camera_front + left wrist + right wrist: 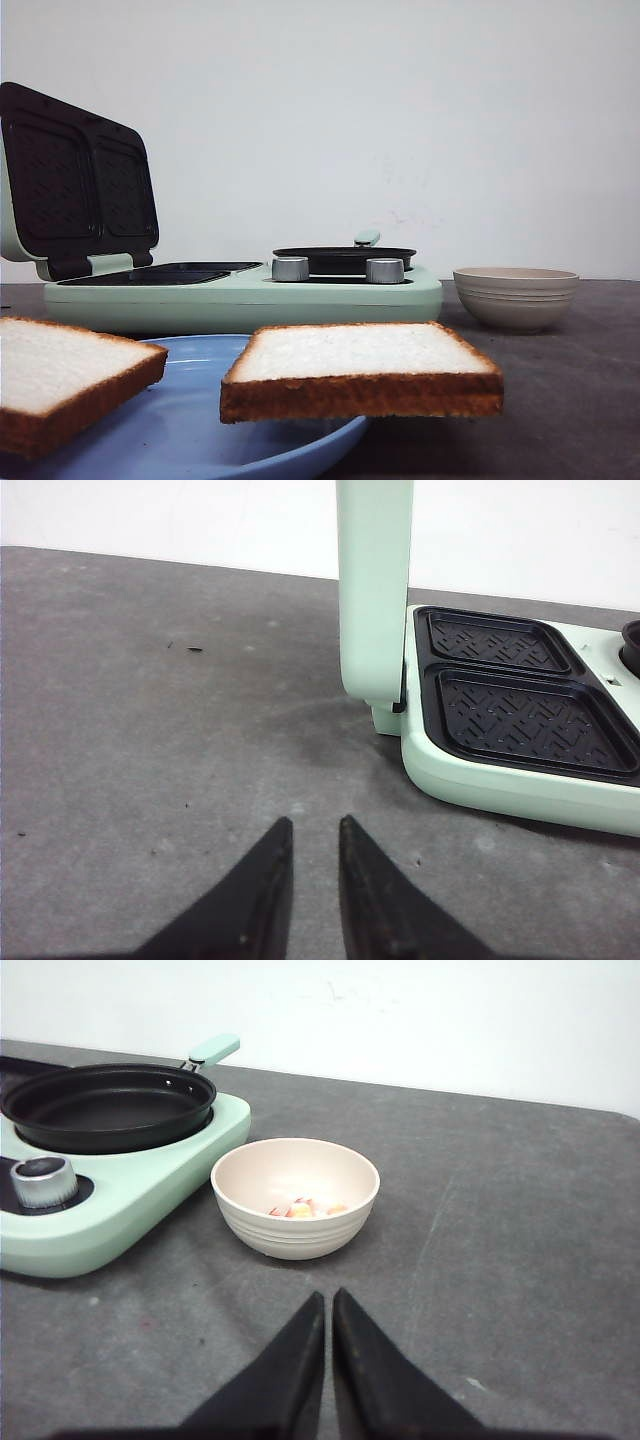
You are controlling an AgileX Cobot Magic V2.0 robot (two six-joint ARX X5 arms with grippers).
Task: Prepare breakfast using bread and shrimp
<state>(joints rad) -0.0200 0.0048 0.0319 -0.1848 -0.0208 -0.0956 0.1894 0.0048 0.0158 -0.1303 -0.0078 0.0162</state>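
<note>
Front view, bread: two slices are lying on a blue plate (190,440) at the near edge of the grey worktop (560,400); the left slice (60,380) is tilting off the plate's rim, the right slice (360,368) is overhanging the rim on the other side. Neither pair of jaws is showing here, so neither slice can be placed against them.
Front view, cooker: a pale green breakfast maker (240,290) is standing behind the plate with its lid (80,180) raised, a black pan (345,258) sitting on its right half behind two silver knobs (290,268).
Front view, bowl: a beige bowl (515,297) is sitting just right of the breakfast maker.
Left wrist view, jaws: the left gripper (314,832) is hovering over bare worktop, its jaws standing a narrow gap apart and holding nothing.
Left wrist view, plates: the two ribbed black cooking plates (530,712) are lying ahead of the jaws and off to one side, beside the raised lid.
Right wrist view, jaws: the right gripper (328,1303) is showing its jaws almost touching, holding nothing.
Right wrist view, bowl: the bowl is sitting just ahead of the jaws, a few small orange and pink pieces, the shrimp (303,1208), lying inside.
Right wrist view, pan: the pan is resting farther ahead, beyond the bowl and to one side.
</note>
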